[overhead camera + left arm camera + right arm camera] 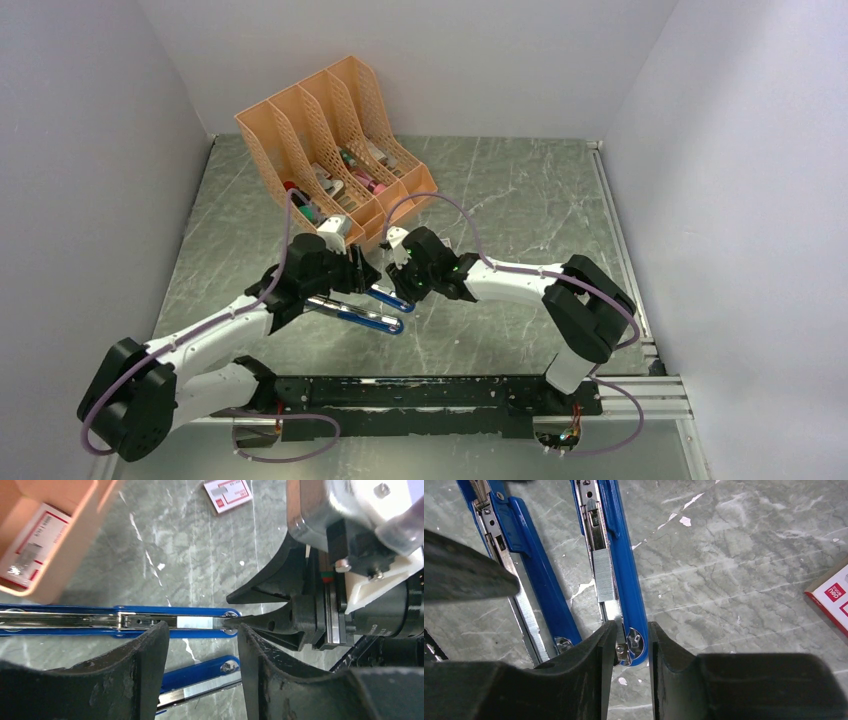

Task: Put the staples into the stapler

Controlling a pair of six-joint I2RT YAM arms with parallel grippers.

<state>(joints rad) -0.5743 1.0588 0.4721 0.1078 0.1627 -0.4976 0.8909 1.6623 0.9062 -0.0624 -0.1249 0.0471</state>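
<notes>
White-walled bay with a grey-green marbled counter point(520, 190). An orange plastic mesh file rack point(300, 120) with 4 slots stands at the back left, small items inside. At the centre lie 2 long blue metal staplers point(624, 565), hinged open, side by side. The silvery-grey strip of metal staples point(603, 575) sits in the open channel of one stapler's magazine arm, a short way back from the nose. Right fingers point(589, 660) are narrow and still part-open, closing at the front tip of that arm. This looks like the start of a steadying hold, so the rail cannot skate while the strip is seated. Left fingers point(150, 660) are part-open with nothing between them, hanging over the middle of the staplers. They do not touch them. Likely purpose: nudge the strip, or swing a stapler shut. A white-and-red cardboard staple box point(227, 494) lies on the counter beyond the staplers, apart from them. A 2nd white-and-red box point(27, 545) sits in the rack. Loading looks nearly done, with closing left to do.
</notes>
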